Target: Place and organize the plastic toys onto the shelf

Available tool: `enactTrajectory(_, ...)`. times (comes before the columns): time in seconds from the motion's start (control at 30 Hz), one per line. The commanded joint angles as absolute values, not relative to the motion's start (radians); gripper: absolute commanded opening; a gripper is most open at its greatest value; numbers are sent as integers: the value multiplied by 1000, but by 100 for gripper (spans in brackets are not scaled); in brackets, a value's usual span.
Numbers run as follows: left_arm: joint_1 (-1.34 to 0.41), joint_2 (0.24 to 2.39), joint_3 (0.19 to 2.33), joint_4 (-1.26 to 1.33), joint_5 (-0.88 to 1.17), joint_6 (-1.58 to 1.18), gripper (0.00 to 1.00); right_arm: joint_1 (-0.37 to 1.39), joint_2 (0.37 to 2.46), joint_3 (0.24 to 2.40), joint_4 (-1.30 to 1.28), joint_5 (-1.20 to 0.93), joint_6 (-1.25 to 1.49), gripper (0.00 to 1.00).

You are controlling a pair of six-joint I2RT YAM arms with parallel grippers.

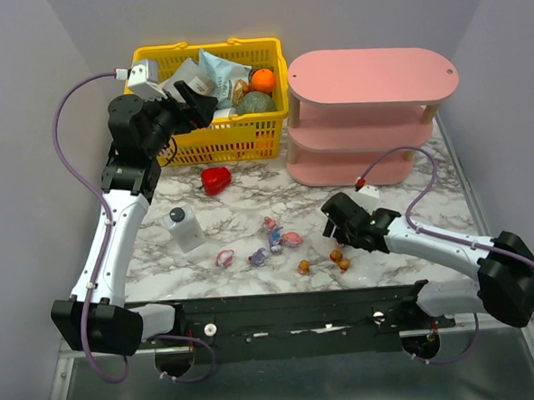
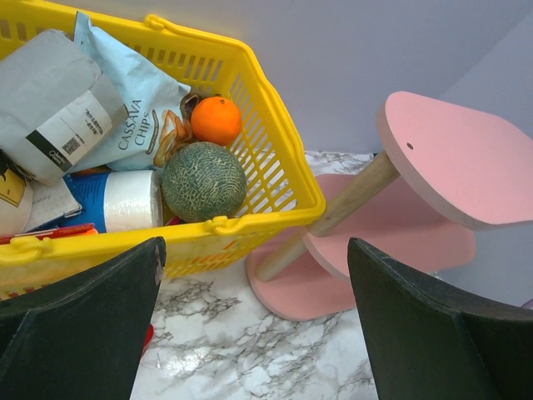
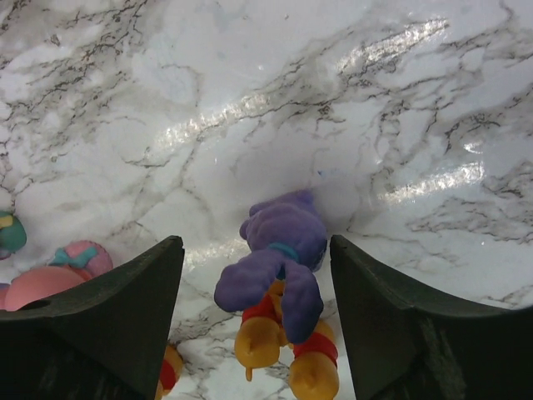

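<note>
On the bench [image 3: 250,100], inside the wide-open right hand [image 3: 256,250], a purple bunny [image 3: 283,237] with teal collar points its long ears toward the camera.

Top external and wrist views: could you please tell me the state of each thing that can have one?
Left gripper, open, empty.
Right gripper, open, straddling the purple bunny, which lies ungripped.
Shelf, upright, no toys seen on it.
Plastic toys, scattered on the table.
Basket, upright, full.
White bottle, upright, capped.
</note>
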State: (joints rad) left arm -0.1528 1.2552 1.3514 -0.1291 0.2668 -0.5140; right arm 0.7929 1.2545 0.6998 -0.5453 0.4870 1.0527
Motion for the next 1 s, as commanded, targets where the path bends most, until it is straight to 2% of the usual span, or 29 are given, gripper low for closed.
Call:
enactTrajectory(0.0,-160,1253,1356,-121,285,-505,99,801,1287,692,-474,597,1071,74)
enactTrajectory(0.2,-160,1256,1353,-124,278,-492,99,799,1325,706,-468,609,1060,62)
enactTrajectory(0.47,-160,1256,1351,-130,270,-477,99,802,1376,721,-468,623,1046,58)
enactTrajectory(0.57,-160,1253,1345,-130,268,-474,99,801,1374,721,-468,627,1039,48)
enactTrajectory(0.77,-160,1249,1338,-132,262,-471,99,801,1355,727,-463,630,1005,21)
enactTrajectory(0.8,-160,1247,1338,-132,259,-469,99,802,1350,729,-462,632,999,14)
enactTrajectory(0.9,-160,1243,1350,-152,242,-468,99,801,1306,750,-472,626,947,6)
enactTrajectory(0.97,-160,1238,1364,-170,229,-462,99,799,1255,776,-489,627,895,4)
